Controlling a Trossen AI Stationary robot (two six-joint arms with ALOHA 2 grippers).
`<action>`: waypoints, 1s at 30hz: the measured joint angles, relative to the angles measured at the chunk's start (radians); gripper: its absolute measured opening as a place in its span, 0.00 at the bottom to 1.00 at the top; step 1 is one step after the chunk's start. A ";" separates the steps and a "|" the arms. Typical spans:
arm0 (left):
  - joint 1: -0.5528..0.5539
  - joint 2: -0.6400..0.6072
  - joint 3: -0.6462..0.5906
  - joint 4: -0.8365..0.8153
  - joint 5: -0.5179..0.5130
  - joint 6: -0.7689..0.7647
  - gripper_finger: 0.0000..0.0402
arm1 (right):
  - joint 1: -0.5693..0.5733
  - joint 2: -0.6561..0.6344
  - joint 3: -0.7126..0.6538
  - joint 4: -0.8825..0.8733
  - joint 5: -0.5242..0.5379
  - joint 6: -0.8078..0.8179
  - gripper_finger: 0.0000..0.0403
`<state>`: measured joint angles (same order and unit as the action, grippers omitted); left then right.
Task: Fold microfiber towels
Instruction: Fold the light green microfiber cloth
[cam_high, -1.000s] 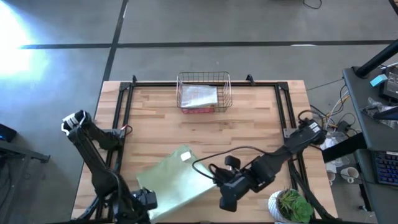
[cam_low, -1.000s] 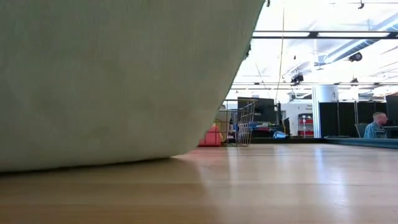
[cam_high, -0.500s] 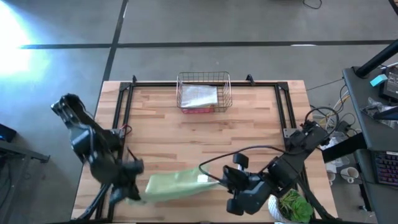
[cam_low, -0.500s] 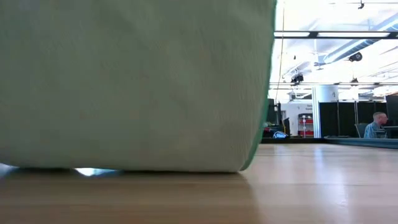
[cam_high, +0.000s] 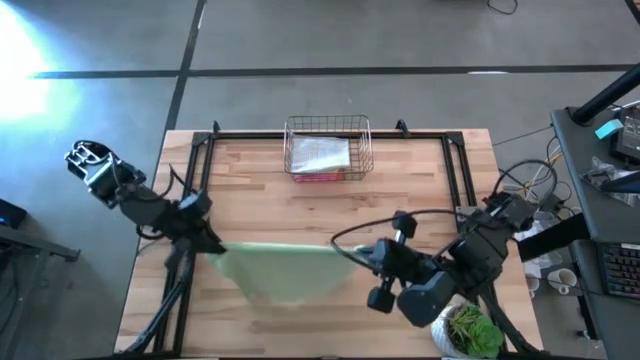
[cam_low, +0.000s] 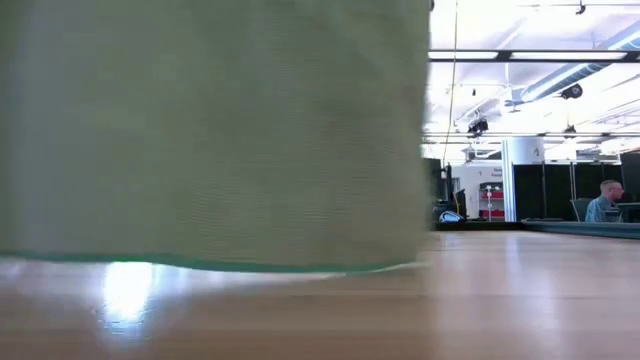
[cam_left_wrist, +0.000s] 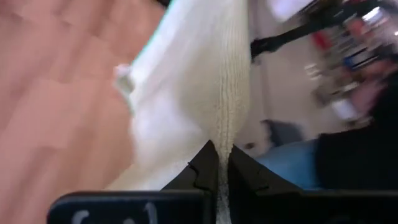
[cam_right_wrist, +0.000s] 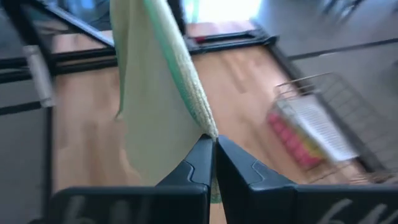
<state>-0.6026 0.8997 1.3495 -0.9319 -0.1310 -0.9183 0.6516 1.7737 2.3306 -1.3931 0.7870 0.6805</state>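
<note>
A wooden table seen from above, with a black frame along its edges. At the far edge stands a wire basket holding folded cloths: a pale one on top and a pink one showing beneath it; in the right wrist view the basket also shows a yellowish layer. A small potted plant sits at the near right corner of the table. In the level view across the table, a person sits far off in the room behind, at the right.

A pale green towel hangs stretched between the two arms above the near half of the table, its top edge taut and its lower part drooping toward the wood. In the level view this towel fills most of the frame and blocks the basket from sight.

The left gripper is clamped on the towel's left corner, its arm reaching in from the table's left side. The left wrist view shows both fingers pinched tight on the cloth edge. The right gripper grips the opposite corner, its arm angled in from the near right. Its fingers are likewise pressed together on the towel's edge.
</note>
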 joint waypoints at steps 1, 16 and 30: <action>0.006 0.000 0.000 -0.029 -0.004 0.038 0.00 | -0.005 0.000 0.010 -0.017 0.020 -0.001 0.02; 0.084 0.124 0.087 -0.185 -0.333 0.705 0.00 | -0.152 -0.006 0.025 -0.070 0.135 -0.169 0.02; 0.396 0.229 0.330 -0.256 -0.656 1.278 0.00 | -0.420 -0.031 0.026 -0.058 0.163 -0.393 0.02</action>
<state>-0.2068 1.1282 1.6794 -1.1875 -0.7866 0.3600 0.2313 1.7428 2.3562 -1.4506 0.9504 0.2876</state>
